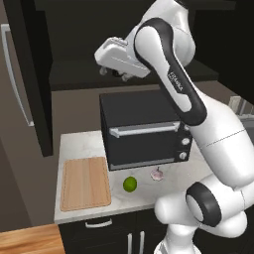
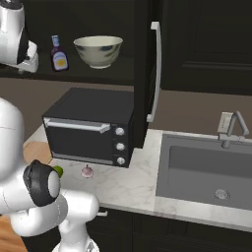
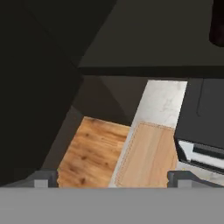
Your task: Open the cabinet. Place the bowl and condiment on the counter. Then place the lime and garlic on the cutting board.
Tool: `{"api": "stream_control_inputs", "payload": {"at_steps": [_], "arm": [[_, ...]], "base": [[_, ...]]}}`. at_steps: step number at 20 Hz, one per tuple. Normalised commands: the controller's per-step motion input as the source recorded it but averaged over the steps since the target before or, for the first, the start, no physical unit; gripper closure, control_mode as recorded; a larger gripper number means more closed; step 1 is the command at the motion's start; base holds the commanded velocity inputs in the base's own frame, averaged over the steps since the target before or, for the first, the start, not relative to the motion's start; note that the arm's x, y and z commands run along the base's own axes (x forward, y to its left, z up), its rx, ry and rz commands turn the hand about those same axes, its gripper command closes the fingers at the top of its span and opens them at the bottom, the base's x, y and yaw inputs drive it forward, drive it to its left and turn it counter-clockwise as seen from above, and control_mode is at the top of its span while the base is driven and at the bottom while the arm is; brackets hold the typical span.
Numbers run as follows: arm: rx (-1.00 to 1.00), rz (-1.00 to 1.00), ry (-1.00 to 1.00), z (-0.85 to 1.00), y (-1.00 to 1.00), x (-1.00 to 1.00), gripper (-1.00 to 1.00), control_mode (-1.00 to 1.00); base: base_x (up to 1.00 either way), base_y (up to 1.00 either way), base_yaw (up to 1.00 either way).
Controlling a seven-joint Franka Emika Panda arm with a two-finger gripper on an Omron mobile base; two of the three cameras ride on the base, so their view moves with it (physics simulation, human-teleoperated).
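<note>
The cabinet (image 2: pixel 147 74) stood open, its doors swung wide. Inside on the shelf sat the bowl (image 2: pixel 98 51) with the condiment (image 2: pixel 59 54) just to its left. The gripper (image 3: pixel 113 177) hung high before the shelf, its fingers (image 3: pixel 43 178) spread wide and holding nothing. On the counter (image 1: pixel 79 144), the lime (image 1: pixel 130 184) and garlic (image 1: pixel 158 174) lay before the oven (image 1: pixel 144 130), right of the bare board (image 1: pixel 85 182).

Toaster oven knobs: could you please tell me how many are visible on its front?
3, stacked vertically at the toaster oven's right front edge: top, middle, bottom.
</note>
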Motion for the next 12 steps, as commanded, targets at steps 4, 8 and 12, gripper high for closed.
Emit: {"api": "stream_control_inputs", "payload": {"at_steps": [4,8,12], "arm": [[-0.3,-0.29,-0.34,-0.25,0.04,0.35,-1.0,-1.0],[-0.22,-0.41,-0.16,-0.05,0.02,0.64,-1.0,-1.0],[-0.24,-0.31,-0.08,0.24,-0.01,0.83,-1.0,-1.0]], "base": [[0.0,0.0,0.0],[0.0,0.0,0.0],[0.0,0.0,0.0]]}}
